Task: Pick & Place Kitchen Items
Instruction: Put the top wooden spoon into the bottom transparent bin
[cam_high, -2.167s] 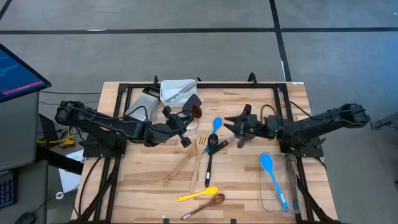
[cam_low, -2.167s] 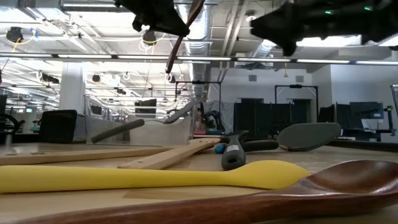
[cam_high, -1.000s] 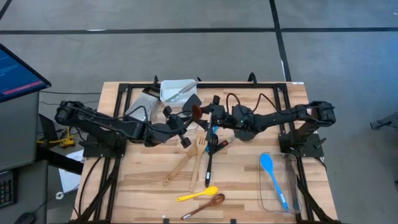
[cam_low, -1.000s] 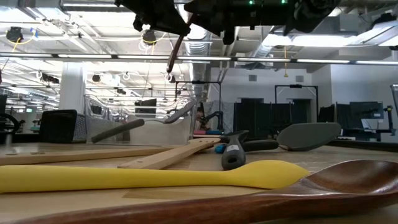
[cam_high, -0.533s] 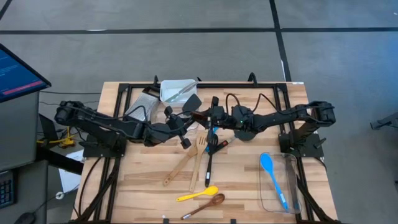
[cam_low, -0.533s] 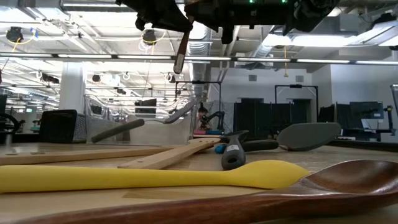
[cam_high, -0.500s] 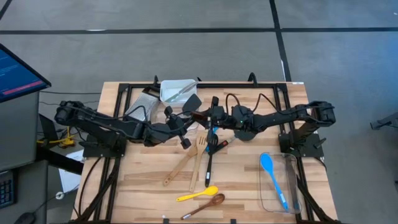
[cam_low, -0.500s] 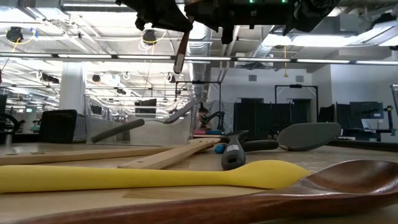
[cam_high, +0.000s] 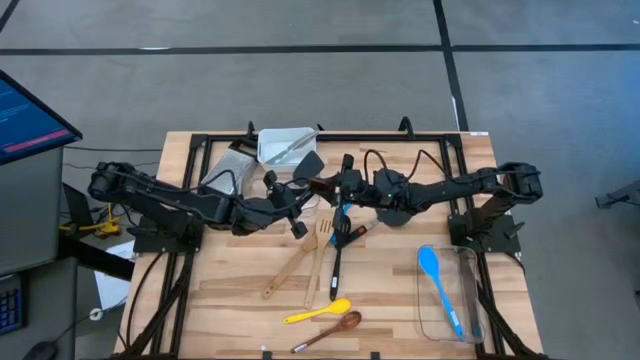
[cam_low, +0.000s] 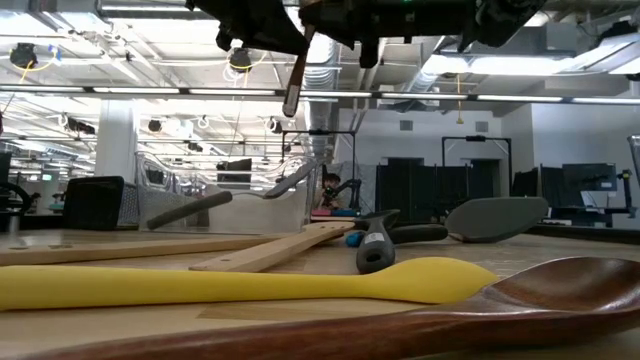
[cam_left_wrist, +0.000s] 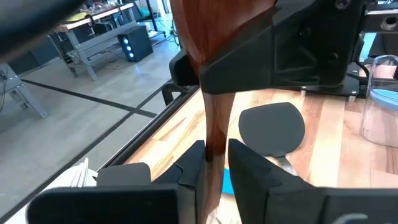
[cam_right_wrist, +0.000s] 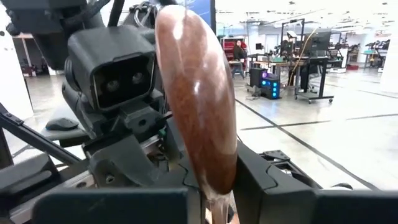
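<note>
Nearest to me, at the table's front edge, a dark wooden spoon (cam_high: 335, 327) lies beside a yellow silicone spoon (cam_high: 316, 312). Just beyond them a wooden slotted turner (cam_high: 297, 260), a second wooden utensil and a long black spatula (cam_high: 338, 250) fan out over the bare wood. To my right a clear tub (cam_high: 447, 295) holds a blue spoon (cam_high: 439, 285).

Farther back, above the table's middle, both arms meet on one reddish-brown wooden spoon (cam_high: 318, 186). My left gripper (cam_high: 296, 196) has its fingers on either side of the thin handle (cam_left_wrist: 214, 134) — I cannot tell whether they press it or have eased off. My right gripper (cam_high: 340, 185) is clamped on the spoon's neck, just below the bowl (cam_right_wrist: 199, 99), which stands out beyond its closed jaws.

Farthest away, at the back edge, a second clear tub (cam_high: 285, 146) holds a utensil — too small to identify.
</note>
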